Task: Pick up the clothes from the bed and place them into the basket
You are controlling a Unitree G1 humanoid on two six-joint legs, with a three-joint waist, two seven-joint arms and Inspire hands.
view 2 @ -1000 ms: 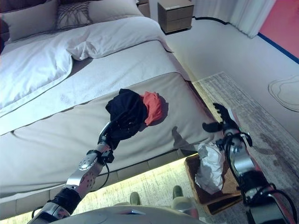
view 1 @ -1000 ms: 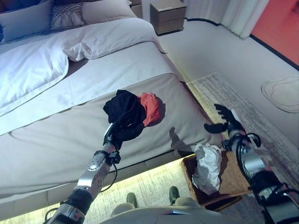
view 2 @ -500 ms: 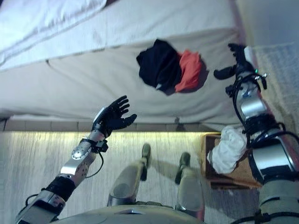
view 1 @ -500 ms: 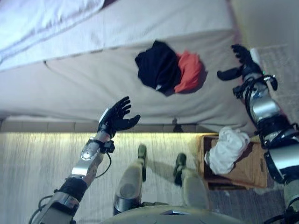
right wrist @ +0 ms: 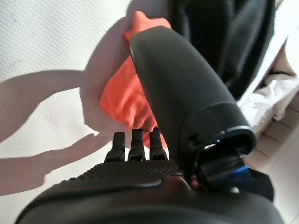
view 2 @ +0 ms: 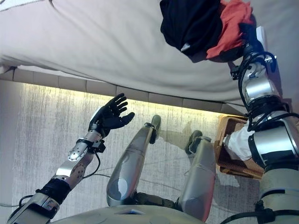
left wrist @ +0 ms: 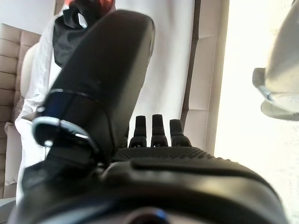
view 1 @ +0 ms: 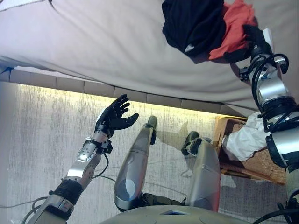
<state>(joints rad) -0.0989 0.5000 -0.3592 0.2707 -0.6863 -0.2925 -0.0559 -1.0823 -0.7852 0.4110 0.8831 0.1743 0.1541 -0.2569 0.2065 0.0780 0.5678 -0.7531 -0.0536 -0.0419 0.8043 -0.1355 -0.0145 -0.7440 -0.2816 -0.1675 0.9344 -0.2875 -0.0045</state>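
A black garment (view 1: 194,23) and a red garment (view 1: 235,21) lie bunched together on the grey bed (view 1: 107,46) near its edge. My right hand (view 1: 254,39) is open at the near side of the red garment; the right wrist view shows its straight fingers (right wrist: 133,145) just over the red cloth (right wrist: 124,100), with the black cloth (right wrist: 224,37) beyond. My left hand (view 1: 113,119) is open and empty, held over the floor in front of the bed. A wicker basket (view 1: 252,165) stands on the floor at the right with a white cloth (view 1: 245,140) in it.
The bed's lit lower edge (view 1: 140,95) runs across in front of me. A pale carpet (view 1: 37,135) covers the floor on the left. The basket stands right under my right arm.
The camera has tilted down towards the floor. My left hand has left the black garment and drawn back, open, off the bed. My right hand has moved in to the red garment.
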